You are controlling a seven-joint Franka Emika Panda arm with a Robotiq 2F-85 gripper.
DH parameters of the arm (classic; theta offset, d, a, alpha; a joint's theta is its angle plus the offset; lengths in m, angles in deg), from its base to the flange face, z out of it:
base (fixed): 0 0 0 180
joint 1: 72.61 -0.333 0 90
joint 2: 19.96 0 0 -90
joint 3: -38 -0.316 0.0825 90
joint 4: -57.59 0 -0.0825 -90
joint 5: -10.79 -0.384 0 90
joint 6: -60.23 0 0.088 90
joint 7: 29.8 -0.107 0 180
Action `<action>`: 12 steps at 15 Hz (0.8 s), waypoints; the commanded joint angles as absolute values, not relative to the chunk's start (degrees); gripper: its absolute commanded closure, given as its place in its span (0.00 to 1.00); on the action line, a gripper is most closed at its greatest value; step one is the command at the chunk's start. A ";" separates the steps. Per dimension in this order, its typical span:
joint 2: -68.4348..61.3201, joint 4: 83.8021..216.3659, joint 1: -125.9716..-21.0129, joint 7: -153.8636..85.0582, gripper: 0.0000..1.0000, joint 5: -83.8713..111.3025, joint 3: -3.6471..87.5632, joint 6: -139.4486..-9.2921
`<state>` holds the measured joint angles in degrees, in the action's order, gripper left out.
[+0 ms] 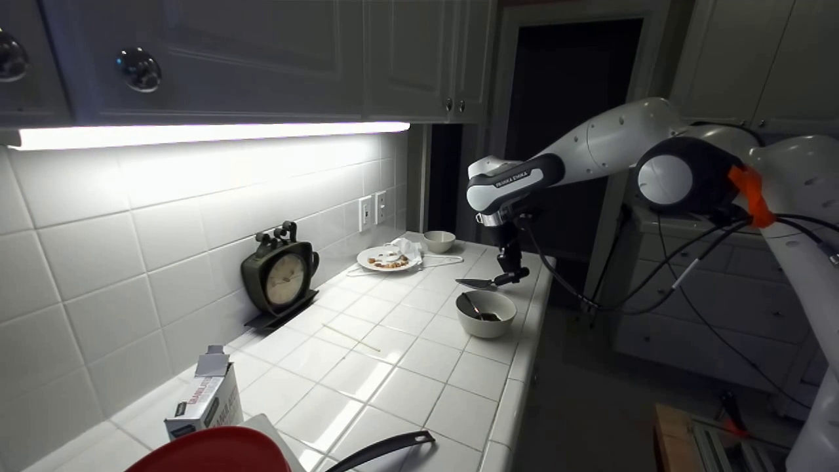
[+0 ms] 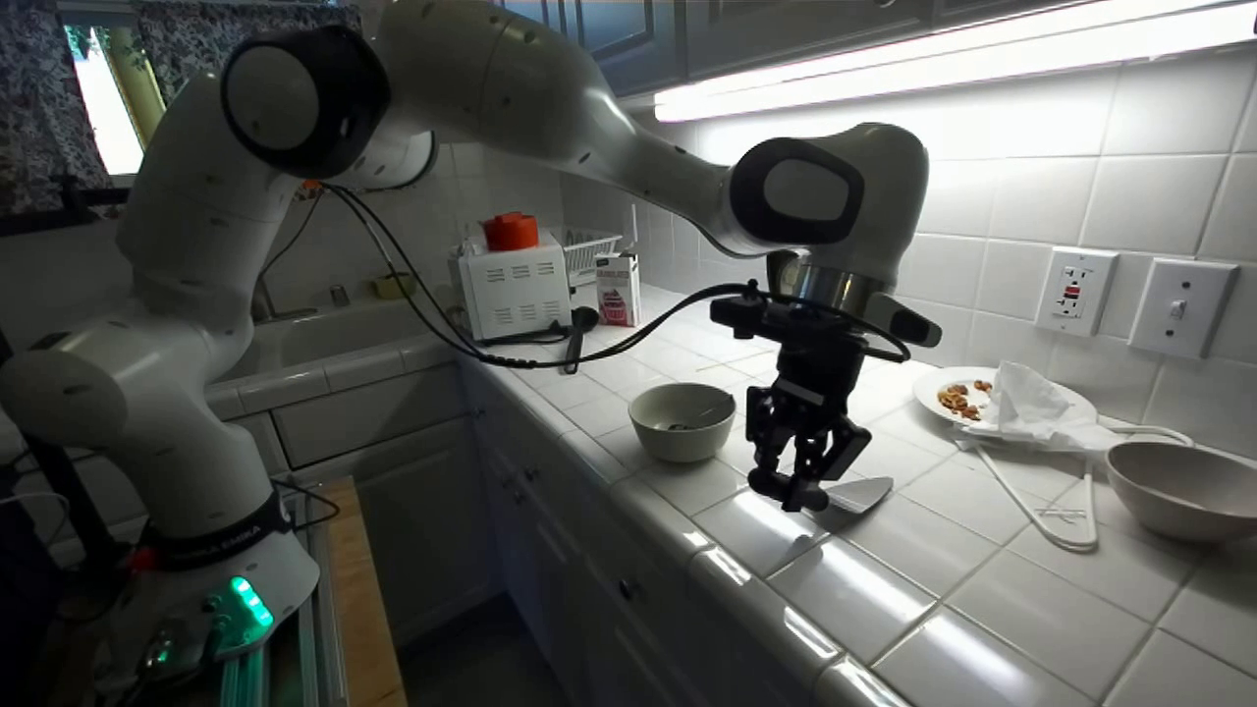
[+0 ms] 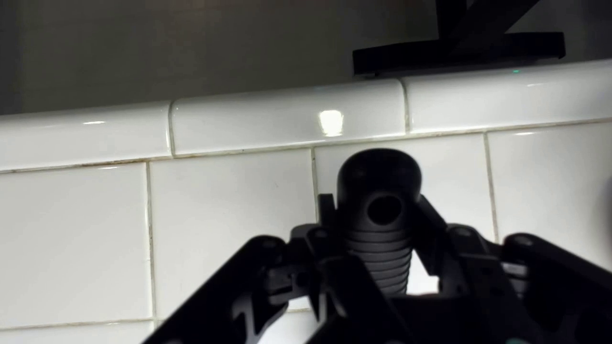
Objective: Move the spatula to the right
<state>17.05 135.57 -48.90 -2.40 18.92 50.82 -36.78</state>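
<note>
One bowl (image 2: 680, 442), with a dark utensil (image 1: 472, 306) inside, stands on the tiled counter (image 1: 419, 360) near the spatula (image 1: 485, 284). Farther away, a second bowl (image 2: 1159, 525) is beside the plate (image 2: 931, 395), which carries food pieces (image 2: 957, 398) and a crumpled tissue (image 2: 1026, 407). The gripper (image 3: 379, 217) is closed on the spatula's black handle (image 3: 382, 239), close to the counter's rounded edge (image 3: 267, 122); whether the blade (image 2: 859, 494) touches the tiles, I cannot tell.

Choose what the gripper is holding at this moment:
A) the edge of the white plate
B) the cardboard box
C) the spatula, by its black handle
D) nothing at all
C: in the wrist view the gripper is closed on the spatula's black handle, and in an exterior view the grey blade sticks out to one side.
</note>
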 commanded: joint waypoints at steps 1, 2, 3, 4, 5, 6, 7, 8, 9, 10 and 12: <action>19.82 130.65 -47.41 -0.78 0.84 18.78 49.33 -33.11; 20.12 130.23 -47.30 -0.57 0.84 18.79 49.17 -32.81; 20.48 129.65 -47.20 -0.38 0.84 18.85 49.03 -32.64; 20.80 129.29 -47.11 -0.15 0.84 18.93 48.88 -32.65; 21.09 128.84 -47.01 -0.04 0.38 18.92 48.77 -32.53; 21.55 128.13 -46.92 -0.18 0.33 18.81 48.71 -32.24; 21.87 127.62 -46.84 -0.17 0.26 18.75 48.63 -31.86; 22.15 127.12 -46.80 -0.31 0.20 18.68 48.59 -31.65; 22.51 126.52 -46.72 -0.24 0.12 18.64 48.51 -31.29; 22.75 126.06 -46.68 -0.30 0.06 18.59 48.44 -31.03; 22.44 125.88 -46.78 -0.66 0.00 18.64 48.40 -31.08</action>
